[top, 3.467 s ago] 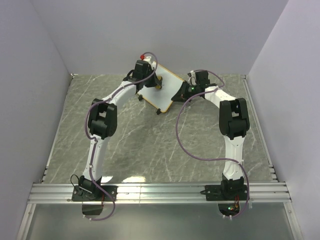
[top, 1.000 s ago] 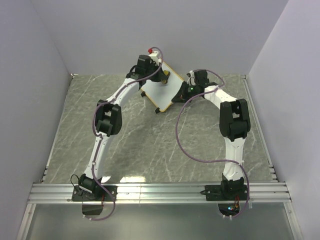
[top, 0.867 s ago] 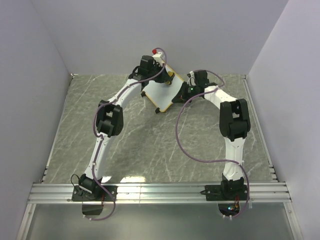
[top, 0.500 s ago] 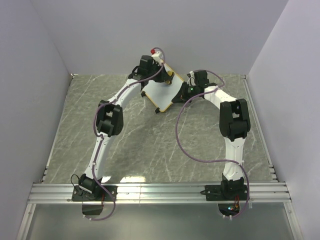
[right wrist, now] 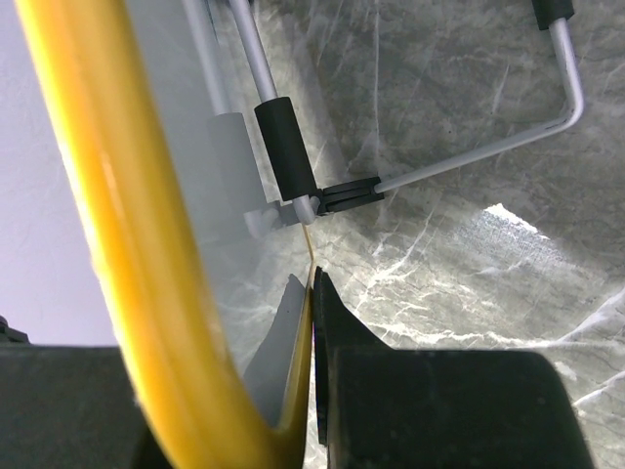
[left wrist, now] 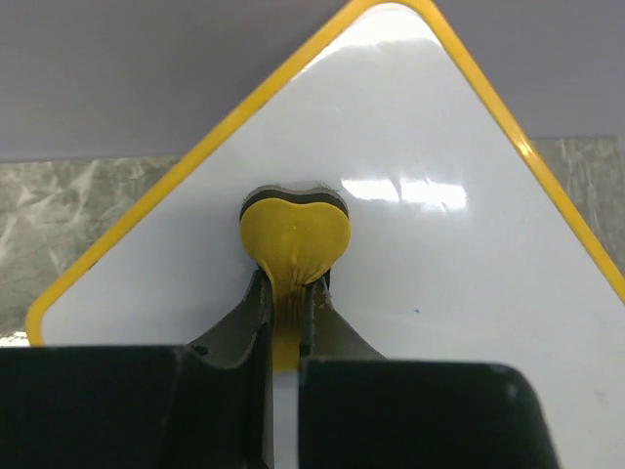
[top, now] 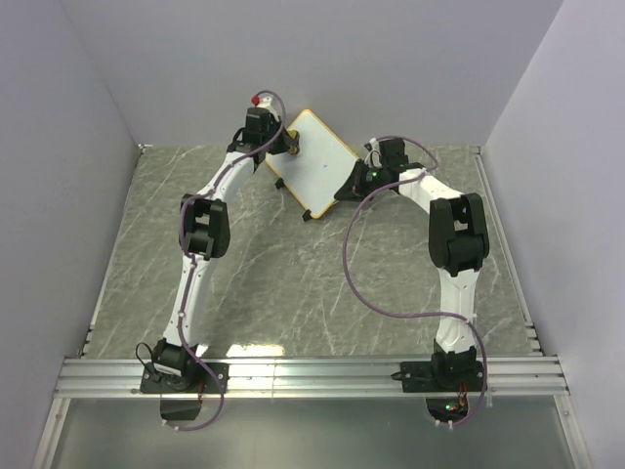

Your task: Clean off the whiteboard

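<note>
Right gripper (right wrist: 311,285) is clamping the seemingly light, stiff whiteboard (top: 312,161) by its frame; left gripper (left wrist: 286,298) is pinching an eraser (left wrist: 294,233) against the slick face ahead.

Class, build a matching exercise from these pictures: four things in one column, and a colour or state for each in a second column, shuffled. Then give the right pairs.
Column one:
1. whiteboard
2. eraser
3. right gripper
4. table

Column two:
a. grey, marbled
b. yellow, heart-shaped
c. shut on the whiteboard's frame
d. white with a yellow frame

Pairs: 1-d, 2-b, 3-c, 4-a
</note>
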Robot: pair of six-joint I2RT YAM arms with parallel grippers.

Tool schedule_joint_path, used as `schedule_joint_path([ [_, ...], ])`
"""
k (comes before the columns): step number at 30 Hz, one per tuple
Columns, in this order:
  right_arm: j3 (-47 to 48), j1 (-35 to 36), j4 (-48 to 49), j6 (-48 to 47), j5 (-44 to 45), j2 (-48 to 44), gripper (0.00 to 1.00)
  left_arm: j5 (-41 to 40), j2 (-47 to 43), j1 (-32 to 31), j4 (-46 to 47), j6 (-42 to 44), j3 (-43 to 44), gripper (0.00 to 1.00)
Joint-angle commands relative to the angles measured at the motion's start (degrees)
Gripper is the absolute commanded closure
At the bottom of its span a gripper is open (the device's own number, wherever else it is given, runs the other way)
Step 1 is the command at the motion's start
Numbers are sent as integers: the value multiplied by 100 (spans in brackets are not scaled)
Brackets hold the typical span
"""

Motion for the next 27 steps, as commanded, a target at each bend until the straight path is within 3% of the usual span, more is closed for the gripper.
schedule_joint_path([
  [1, -121, 269, -1023, -49, -298, 190, 100, -693, 510, -102, -727, -108, -99, 100],
  [10, -147, 287, -1032, -84, -263, 146, 100, -834, 554, 12, -992, -485, -168, 100],
  [16, -243, 296, -945, -49, -289, 76, 100, -202, 45, 74, -334, -373, -1406, 100],
  [19, -226, 287, -909, -49, -280, 49, 100, 291, -367, -145, -61, -119, -1838, 100],
  [27, -313, 331, -927, -207, -245, 120, 100, 362, -870, -1182, -139, 208, -1927, 100],
])
